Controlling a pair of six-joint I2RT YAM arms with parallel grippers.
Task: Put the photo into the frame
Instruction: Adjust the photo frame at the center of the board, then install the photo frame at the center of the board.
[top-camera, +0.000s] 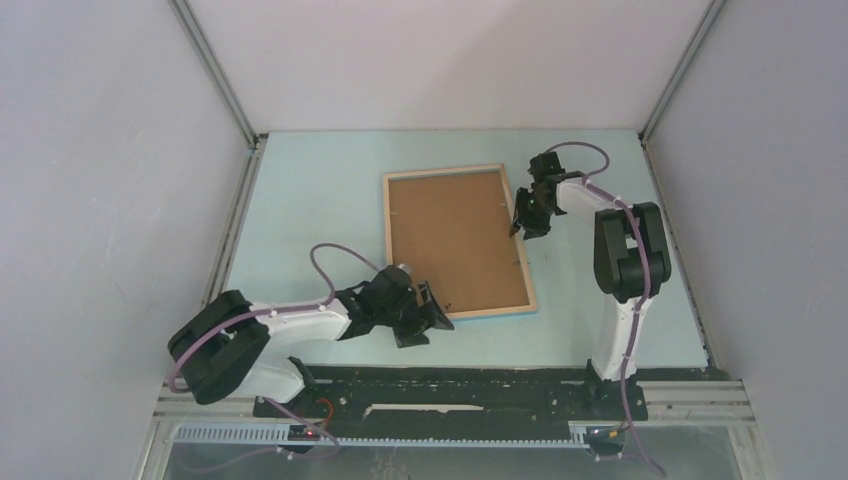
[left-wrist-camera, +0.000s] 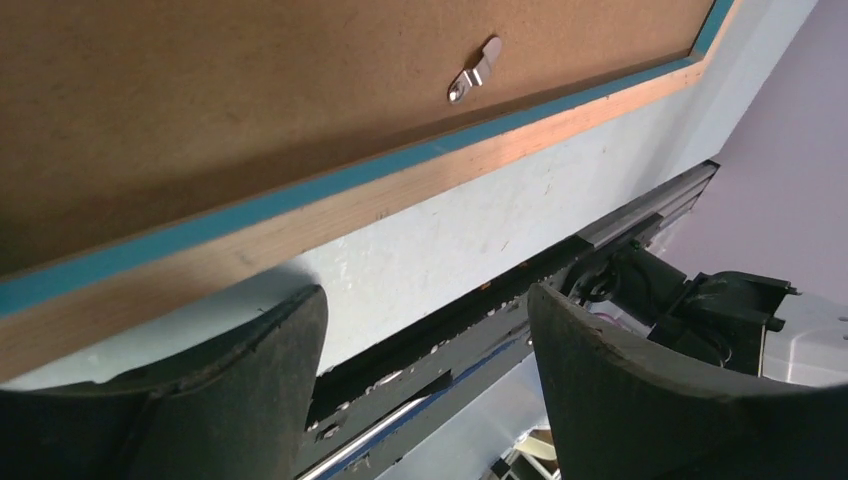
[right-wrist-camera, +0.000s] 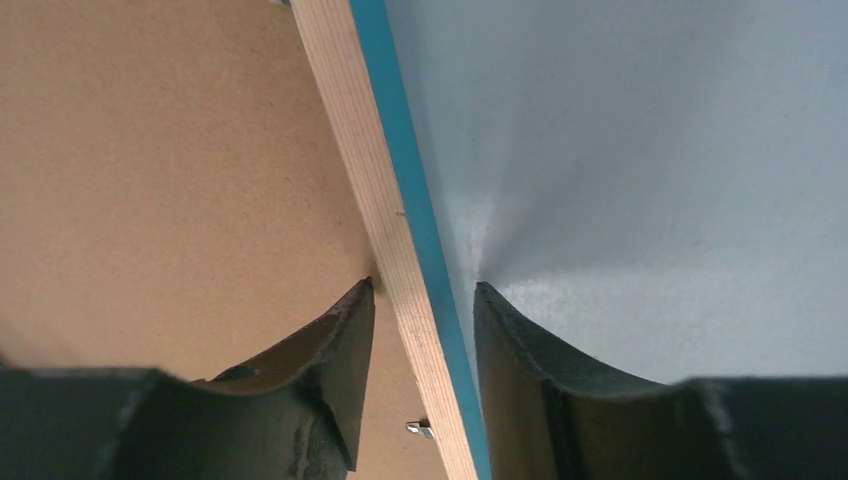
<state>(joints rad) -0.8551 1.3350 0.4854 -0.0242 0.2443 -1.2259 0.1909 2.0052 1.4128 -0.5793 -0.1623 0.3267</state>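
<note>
— Frame (top-camera: 495, 311) lies wood side up on the table (top-camera: 300, 220), yes? What's in it?

— Only the brown backing board (top-camera: 455, 240) shows, seated inside the rails. The photo isn't visible in any view. It may be beneath the board, but I can't tell.

— And the grippers?

— The right gripper (top-camera: 524, 218) straddles the frame's right rail, one finger on the board and one outside it, narrowed to nearly the rail's width. Whether it truly pinches, I can't tell. The left gripper (top-camera: 438, 318) hovers at the frame's near-left corner, jaws wide apart, holding nothing.

— Which step, then?

— Working the back, I judge. A small metal clip (left-wrist-camera: 475, 70) sits on the board near the frame's near rail. The next move calls for the free gripper to grip the frame.
</note>
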